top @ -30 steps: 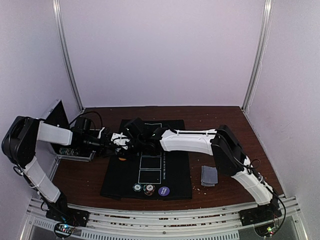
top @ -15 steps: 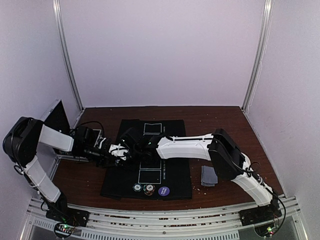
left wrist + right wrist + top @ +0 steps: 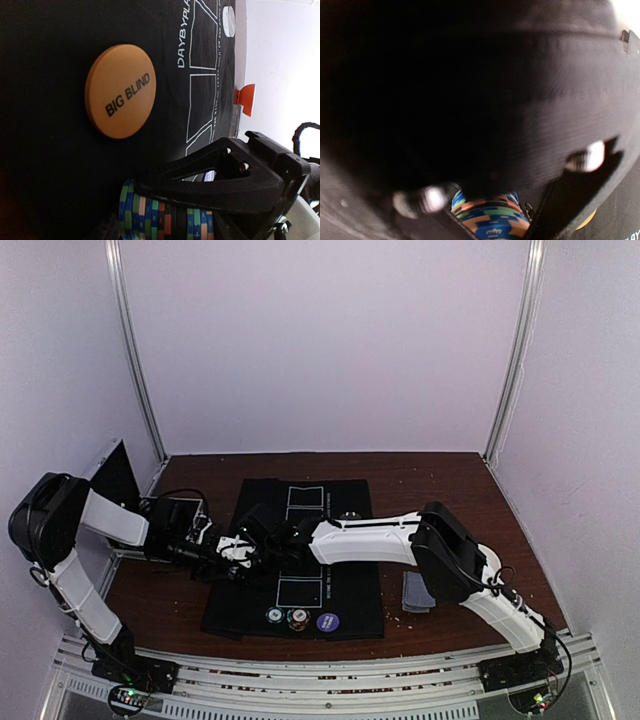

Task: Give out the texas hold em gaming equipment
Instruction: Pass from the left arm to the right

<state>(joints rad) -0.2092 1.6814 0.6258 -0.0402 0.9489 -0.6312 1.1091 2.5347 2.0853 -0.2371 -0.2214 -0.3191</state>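
1. At the near edge of the poker mat [image 3: 350, 585] you have small chip piles [image 3: 274, 616] and a purple disc [image 3: 327, 622] in a row. They look like a share already laid out for one seat. Grey-backed cards [image 3: 418, 591] lie on the table just off the mat's right side, probably parked there until dealing.
2. Over the mat's left edge, both grippers meet on one chip stack [image 3: 165, 220], which hangs above the mat on its side.
3. Your left gripper [image 3: 225, 552] is about half open and clamps the stack end to end. I judge that this end pressure is what keeps the edge-on chips together as a roll.
4. Your right gripper [image 3: 246, 545] is closed narrower, across the roll's side. One of its fingers [image 3: 225, 180] lies along the chips, and in its own blurred view the stack [image 3: 490, 220] fills the gap between the fingers. That suits taking over the roll or splitting some off; how firmly it presses you cannot tell.
5. Just beyond the stack, an orange BIG BLIND disc [image 3: 120, 97] lies flat on the mat, lettering up and apart from the chips. It seems to mark a seat.
6. Farthest off, a silvery-white disc [image 3: 229, 20] sits by the mat's far edge, past the outlined card boxes.
7. The stack is not yet set down, so keep both grips level.
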